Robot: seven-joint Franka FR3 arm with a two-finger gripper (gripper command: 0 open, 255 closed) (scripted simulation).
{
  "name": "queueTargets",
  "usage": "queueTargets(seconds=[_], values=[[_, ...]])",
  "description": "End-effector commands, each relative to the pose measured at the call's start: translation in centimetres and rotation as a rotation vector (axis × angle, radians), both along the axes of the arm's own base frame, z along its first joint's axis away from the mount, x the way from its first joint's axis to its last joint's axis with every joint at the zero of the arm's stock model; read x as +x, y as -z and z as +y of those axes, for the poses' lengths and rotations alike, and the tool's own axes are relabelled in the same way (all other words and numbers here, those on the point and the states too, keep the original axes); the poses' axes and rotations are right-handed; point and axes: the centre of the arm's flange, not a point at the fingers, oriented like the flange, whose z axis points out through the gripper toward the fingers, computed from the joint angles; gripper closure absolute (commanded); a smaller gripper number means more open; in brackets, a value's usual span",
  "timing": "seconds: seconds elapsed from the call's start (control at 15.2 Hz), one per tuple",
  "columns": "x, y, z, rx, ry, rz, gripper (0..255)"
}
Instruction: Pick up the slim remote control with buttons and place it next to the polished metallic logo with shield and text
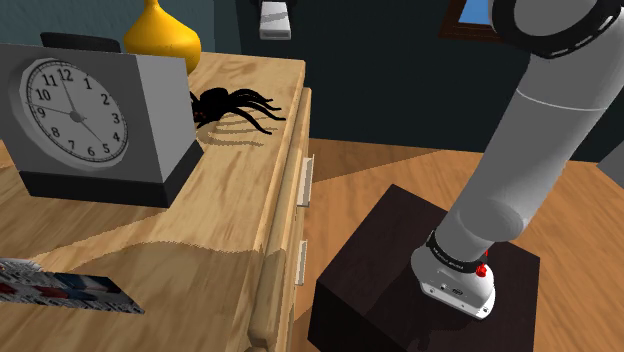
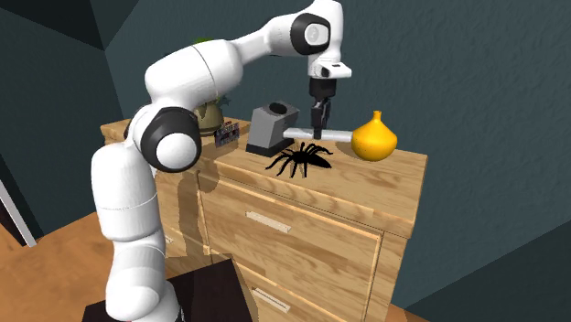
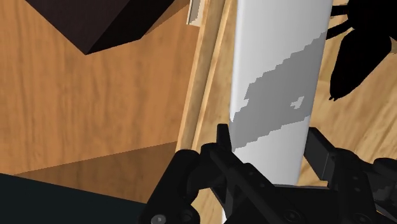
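Half done, by the look of it: clasps the slim white-and-grey remote control [image 3: 280,76] in the black pincer [image 3: 270,145], fingers closed on its two long edges, roughly at mid-length as seen from the second exterior view. Hangs in the air above the wooden dresser [image 2: 393,178], level, over the black toy spider [image 2: 300,157] and between the grey desk clock [image 2: 270,128] and the yellow gourd-shaped vase [image 2: 373,137]. Touches nothing but the fingers.

Looks rigid and light, a flat hard slab unlikely to bend or break under a firm squeeze. Seems smooth-faced and likely slippery, so apt to twist or slide if swung fast. Suits exactly this kind of hold, across the narrow width near the balance point, with a slow carry. Shows no buttons on the plain face seen from the wrist.

Aims for the flat shield logo [image 1: 60,285] with red and blue marks, lying on the dresser in front of the clock, well apart from the remote, in the shoulder view's lower left. Offers bare wood beside that logo for setting the slab down flat
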Motion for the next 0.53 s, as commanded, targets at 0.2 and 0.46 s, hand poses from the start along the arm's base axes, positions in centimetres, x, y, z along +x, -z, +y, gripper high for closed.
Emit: queueTargets(seconds=[0.2, 0.46], values=[[-4.0, 0.1, 5.4, -0.001, 0.001, 0.0, 255], [-7.3, 0.1, 9.5, -0.001, 0.001, 0.0, 255]])
